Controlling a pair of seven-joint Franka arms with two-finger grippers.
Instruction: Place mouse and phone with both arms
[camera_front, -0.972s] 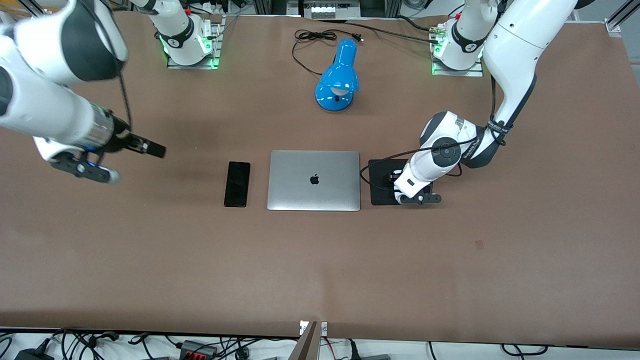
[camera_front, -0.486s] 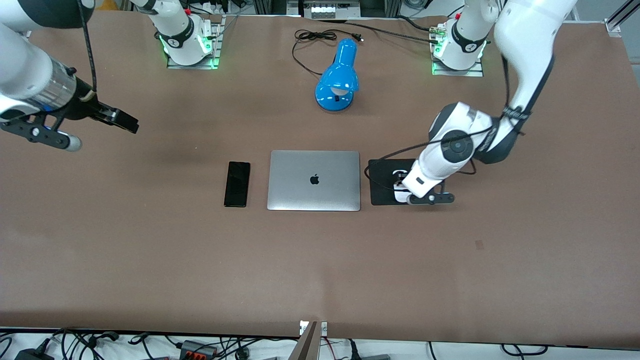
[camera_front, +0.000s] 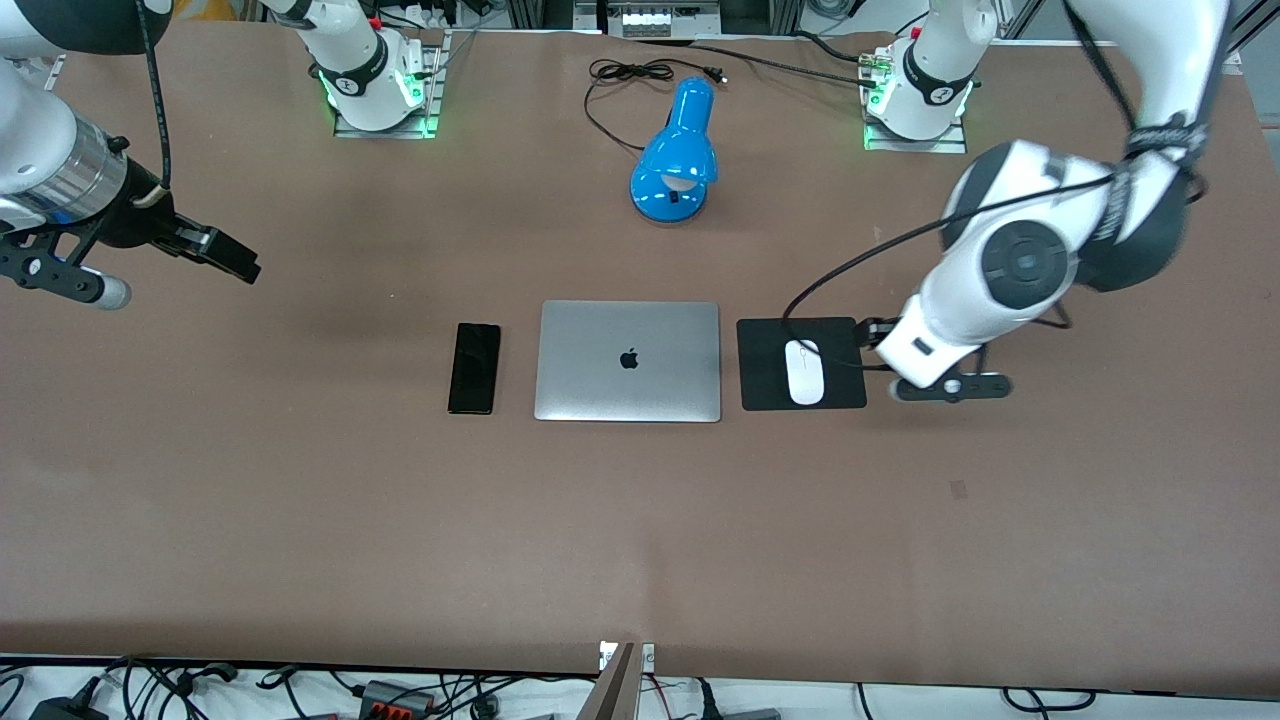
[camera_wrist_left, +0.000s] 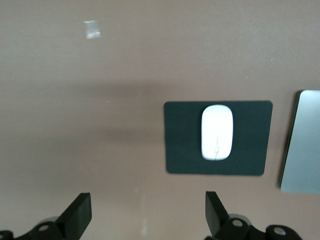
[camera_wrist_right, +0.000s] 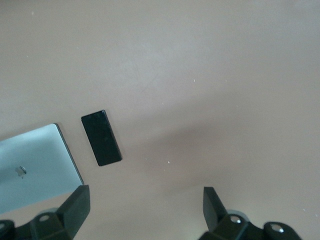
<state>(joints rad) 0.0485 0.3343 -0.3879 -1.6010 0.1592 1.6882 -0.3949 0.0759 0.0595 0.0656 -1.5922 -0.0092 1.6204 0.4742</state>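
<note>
Bench (camera_front: 640, 540) carries everything. Laptop (camera_front: 628, 361) sits closed mid-bench, lamp (camera_front: 677, 155) farther from the front camera than it. Pad (camera_front: 801, 363) lies just beside the laptop toward my left arm's end, and the mouse (camera_front: 804, 358) rests on it, nothing touching it. Phone (camera_front: 474, 367) lies flat just beside the laptop toward my right arm's end, also free. My left pincer (camera_wrist_left: 147, 217) hangs over bare bench near the pad's edge, fingers spread wide, grasping nothing. My right pincer (camera_wrist_right: 145, 210) hangs over bare bench well apart from the phone, fingers spread too, empty. Judgement: both placements look done, mouse on pad, phone by laptop. Only parking both arms seems left.
</note>
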